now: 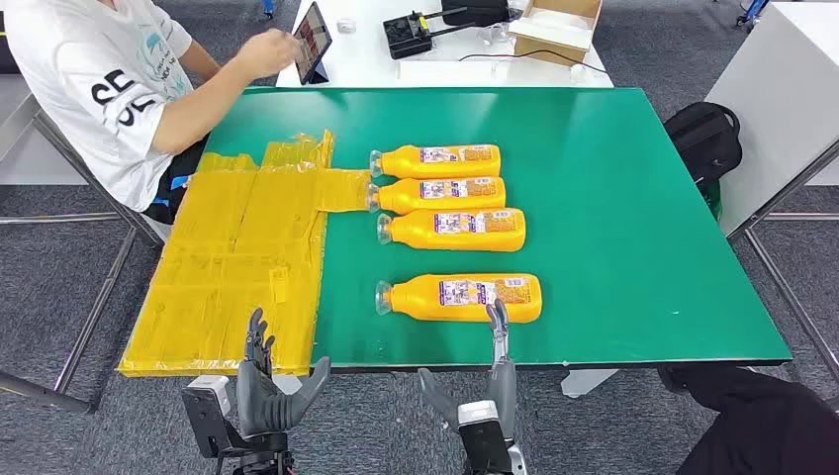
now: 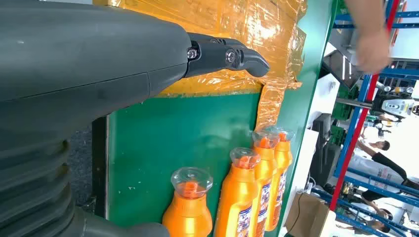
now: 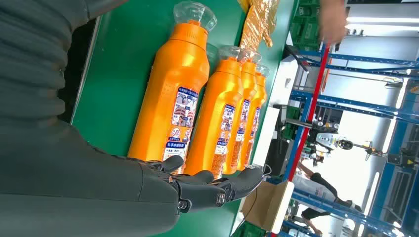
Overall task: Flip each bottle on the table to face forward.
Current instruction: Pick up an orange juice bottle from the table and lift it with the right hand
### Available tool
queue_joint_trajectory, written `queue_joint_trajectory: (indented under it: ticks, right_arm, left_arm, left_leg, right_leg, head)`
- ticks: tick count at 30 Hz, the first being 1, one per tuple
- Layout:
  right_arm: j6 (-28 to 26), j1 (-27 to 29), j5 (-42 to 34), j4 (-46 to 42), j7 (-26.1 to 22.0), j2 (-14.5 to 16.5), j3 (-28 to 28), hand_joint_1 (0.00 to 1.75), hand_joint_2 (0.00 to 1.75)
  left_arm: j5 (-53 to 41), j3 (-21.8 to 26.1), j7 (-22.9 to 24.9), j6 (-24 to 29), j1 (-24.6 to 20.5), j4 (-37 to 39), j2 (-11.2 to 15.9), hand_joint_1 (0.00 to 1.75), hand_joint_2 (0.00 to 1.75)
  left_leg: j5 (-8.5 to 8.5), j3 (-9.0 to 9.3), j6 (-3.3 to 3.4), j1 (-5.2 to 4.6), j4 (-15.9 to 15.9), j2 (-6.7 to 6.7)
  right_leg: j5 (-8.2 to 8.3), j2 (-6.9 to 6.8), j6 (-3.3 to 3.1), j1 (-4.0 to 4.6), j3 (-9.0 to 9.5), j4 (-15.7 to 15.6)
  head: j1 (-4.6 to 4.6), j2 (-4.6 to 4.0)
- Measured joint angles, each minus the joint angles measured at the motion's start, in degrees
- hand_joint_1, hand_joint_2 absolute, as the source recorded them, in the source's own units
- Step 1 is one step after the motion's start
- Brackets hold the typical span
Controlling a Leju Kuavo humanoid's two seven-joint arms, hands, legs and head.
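The four bottles (image 1: 459, 297) in front of me look like glossy orange plastic, each with a clear plastic cap (image 3: 194, 12) and a printed paper-like label (image 3: 183, 111). They lie on a tabletop (image 1: 613, 198) with a smooth, matt green surface. Beside the bottles, on the cap side, a patch of yellow tape (image 1: 237, 257) is shiny and wrinkled, like plastic film. My fingers (image 3: 217, 190) are dark grey plastic with a dull sheen, and the ribbed cover (image 2: 29, 187) behind my left hand (image 1: 265, 381) looks like matt grey rubber.
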Motion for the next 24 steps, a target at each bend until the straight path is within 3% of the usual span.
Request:
queue_joint_trajectory:
  ticks: [24]
  right_arm:
    - [-1.27, 0.07, 2.36, -0.54, -0.03, -0.13, -0.02, 0.00, 1.75]
  left_arm:
    - [-0.58, 0.02, -0.17, 0.14, 0.02, 0.00, 0.00, 0.00, 1.75]
  left_leg:
    - [0.00, 0.00, 0.00, 0.00, 0.00, 0.00]
  right_leg:
    - [0.00, 0.00, 0.00, 0.00, -0.01, 0.00]
  head:
    - [0.00, 0.00]
